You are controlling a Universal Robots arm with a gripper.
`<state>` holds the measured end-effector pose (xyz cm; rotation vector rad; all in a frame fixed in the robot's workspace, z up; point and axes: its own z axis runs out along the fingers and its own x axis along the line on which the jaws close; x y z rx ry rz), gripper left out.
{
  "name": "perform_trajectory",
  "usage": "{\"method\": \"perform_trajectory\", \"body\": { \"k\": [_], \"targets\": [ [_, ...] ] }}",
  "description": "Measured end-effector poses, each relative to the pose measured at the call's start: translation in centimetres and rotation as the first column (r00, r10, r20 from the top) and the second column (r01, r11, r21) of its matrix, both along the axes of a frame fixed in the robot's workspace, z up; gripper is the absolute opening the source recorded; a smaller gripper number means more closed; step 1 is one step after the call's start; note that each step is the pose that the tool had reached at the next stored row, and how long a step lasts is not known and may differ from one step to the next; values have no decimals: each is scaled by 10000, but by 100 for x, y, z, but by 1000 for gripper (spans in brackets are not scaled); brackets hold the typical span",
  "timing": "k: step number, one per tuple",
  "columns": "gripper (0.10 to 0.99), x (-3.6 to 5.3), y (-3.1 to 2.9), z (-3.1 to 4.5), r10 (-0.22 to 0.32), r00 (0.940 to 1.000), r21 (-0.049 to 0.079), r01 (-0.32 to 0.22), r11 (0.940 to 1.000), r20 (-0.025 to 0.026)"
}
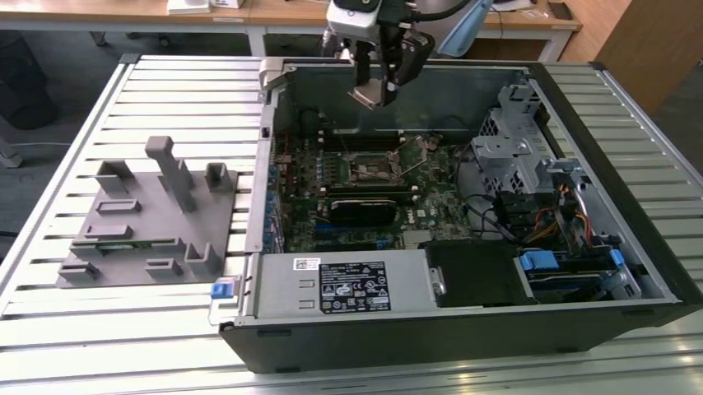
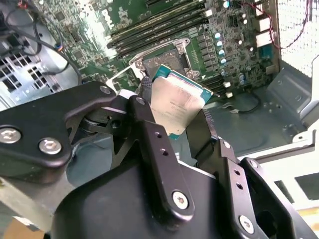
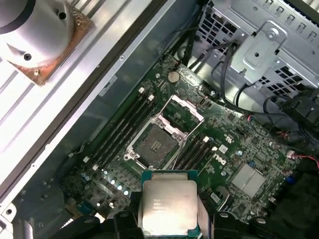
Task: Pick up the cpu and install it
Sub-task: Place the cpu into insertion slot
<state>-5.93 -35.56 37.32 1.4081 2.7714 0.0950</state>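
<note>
The cpu [image 2: 177, 105] is a flat square chip with a shiny silver top and a thin green rim. My gripper [image 2: 174, 112] is shut on it, a black finger [image 2: 145, 117] pressing on each side. It also shows between the fingers in the first wrist view, cpu [image 3: 169, 201]. In the exterior view the gripper [image 1: 374, 92] hangs over the far side of the open computer case [image 1: 615, 271], above the motherboard. The cpu socket [image 3: 155, 144] lies below with its metal frame swung open and its bed bare, also seen as the socket [image 1: 368, 170] and socket [image 2: 164, 62].
Memory slots [image 3: 119, 127] flank the socket. A metal drive cage [image 1: 516, 148] with cables fills the exterior view's right of the case, and a power supply [image 1: 341, 284] sits at the near side. A grey parts fixture [image 1: 143, 222] stands on the slatted table [image 1: 165, 90] to the left.
</note>
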Motion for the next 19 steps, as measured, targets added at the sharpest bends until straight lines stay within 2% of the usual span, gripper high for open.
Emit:
{"method": "perform_trajectory", "body": {
  "k": [4,8,15,19],
  "targets": [
    [525,0,1,-13,-654,9979,0,654,9979,0],
    [525,0,2,-28,-1309,9914,-1,1309,9914,0],
    [525,0,9,-55,-2235,9747,0,2235,9747,0],
    [525,1,13,-81,-2780,9606,-1,2780,9606,-1]
  ]
}}
